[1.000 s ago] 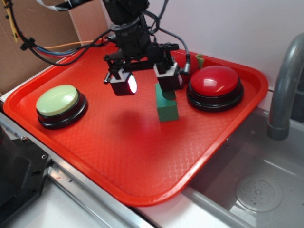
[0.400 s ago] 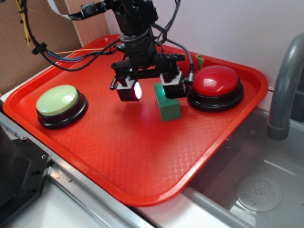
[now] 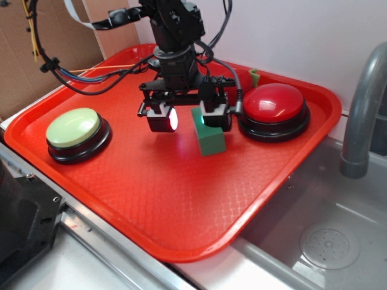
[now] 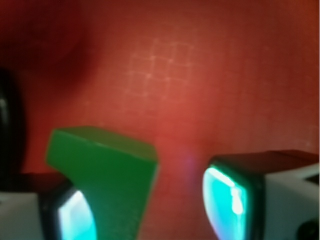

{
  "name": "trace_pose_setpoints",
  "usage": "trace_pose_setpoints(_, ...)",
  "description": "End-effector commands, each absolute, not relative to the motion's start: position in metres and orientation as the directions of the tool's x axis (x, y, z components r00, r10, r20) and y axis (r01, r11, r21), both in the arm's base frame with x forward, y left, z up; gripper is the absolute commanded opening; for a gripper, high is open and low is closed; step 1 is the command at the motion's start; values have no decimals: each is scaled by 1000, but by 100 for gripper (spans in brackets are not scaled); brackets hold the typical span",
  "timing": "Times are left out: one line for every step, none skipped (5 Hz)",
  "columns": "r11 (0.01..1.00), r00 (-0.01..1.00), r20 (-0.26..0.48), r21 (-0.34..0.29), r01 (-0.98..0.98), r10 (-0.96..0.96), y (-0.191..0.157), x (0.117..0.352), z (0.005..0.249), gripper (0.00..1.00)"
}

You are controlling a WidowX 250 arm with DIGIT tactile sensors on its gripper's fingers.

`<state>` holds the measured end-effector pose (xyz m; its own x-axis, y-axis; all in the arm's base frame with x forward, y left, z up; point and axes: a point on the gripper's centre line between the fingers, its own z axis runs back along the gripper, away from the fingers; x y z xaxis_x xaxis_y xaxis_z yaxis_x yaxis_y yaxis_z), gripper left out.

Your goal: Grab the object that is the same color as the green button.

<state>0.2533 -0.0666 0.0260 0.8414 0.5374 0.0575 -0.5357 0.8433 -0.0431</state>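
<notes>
Step in hand: closing on the object. The red tray (image 3: 151, 199) carries everything. The claw (image 3: 188, 116) is low over the tray's middle with its jaws spread wide and nothing yet gripped. The green block (image 3: 210, 140) stands on the tray between the two fingers, hard against one finger (image 4: 65, 215) and well apart from the other (image 4: 235, 200). Judgement: shift the claw sideways to centre the block in the gap, then close evenly; a one-sided close may tip or push the block away from the red button (image 3: 273, 103) just beside it.

Count, largest first:
- Tray: one.
- Buttons: two, one red and one green button (image 3: 74, 127) near the tray's left edge.
- Green block: one.
</notes>
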Motion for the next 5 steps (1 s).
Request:
trace_pose_setpoints(850,845,85,-48,-525,527,-67,259,31,0)
trace_pose_setpoints(881,878,80,-60,-469,473,-69,262,39,0)
trace_pose_setpoints(914,908,99,-34,-405,407,-66,260,60,0)
trace_pose_setpoints(958,953,102,-19,-286,287,-56,257,101,0)
trace_pose_setpoints(986,983,76,-17,-168,169,-50,257,132,0)
